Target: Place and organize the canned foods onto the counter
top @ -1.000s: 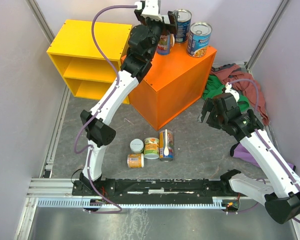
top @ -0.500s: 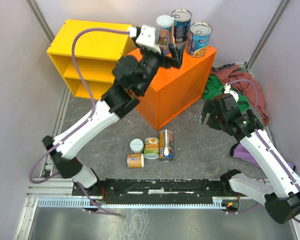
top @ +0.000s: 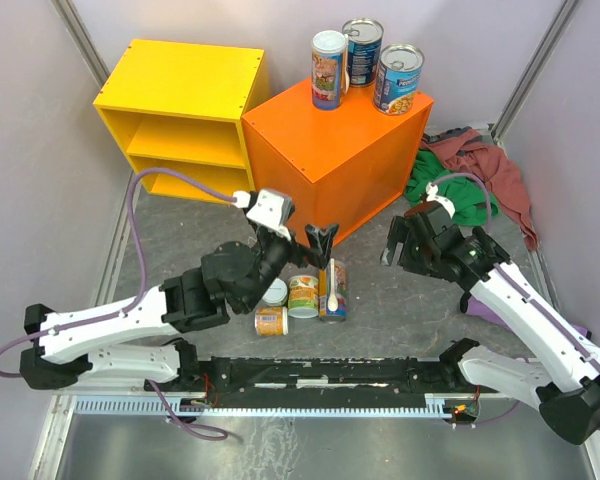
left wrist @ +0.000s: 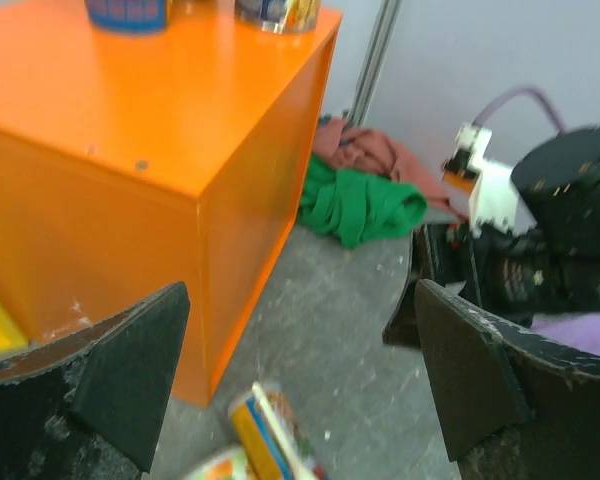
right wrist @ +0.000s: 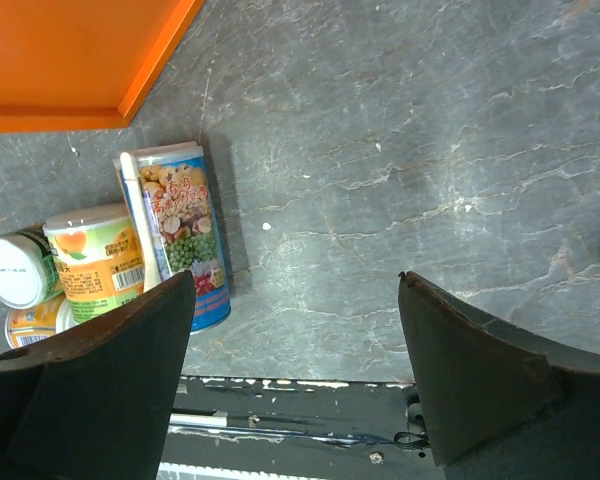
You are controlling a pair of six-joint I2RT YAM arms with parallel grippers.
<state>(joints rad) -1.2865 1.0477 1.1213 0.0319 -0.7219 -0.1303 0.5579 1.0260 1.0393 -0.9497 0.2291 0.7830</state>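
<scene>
The orange counter point(top: 325, 160) carries three upright cans: a tall white-topped one point(top: 328, 68), a blue one point(top: 362, 50) and a blue-labelled one point(top: 398, 78). Several cans lie grouped on the floor: a tall blue can on its side point(top: 332, 290), a green-orange can point(top: 303, 296), a small white-topped can point(top: 273, 291) and a small orange can point(top: 270, 321). My left gripper point(top: 315, 248) is open and empty, high above and behind this group; the tall can shows below its jaws point(left wrist: 270, 440). My right gripper point(top: 405, 242) is open and empty to the group's right point(right wrist: 185, 235).
A yellow open shelf unit point(top: 180, 115) stands left of the counter. A pile of green and red cloth point(top: 470, 175) lies at the right wall. The black base rail point(top: 330, 375) runs along the near edge, close in front of the floor cans.
My left arm has moved away from the tall white-topped can on the counter and swung down toward the floor cans. My right gripper has shifted slightly left.
</scene>
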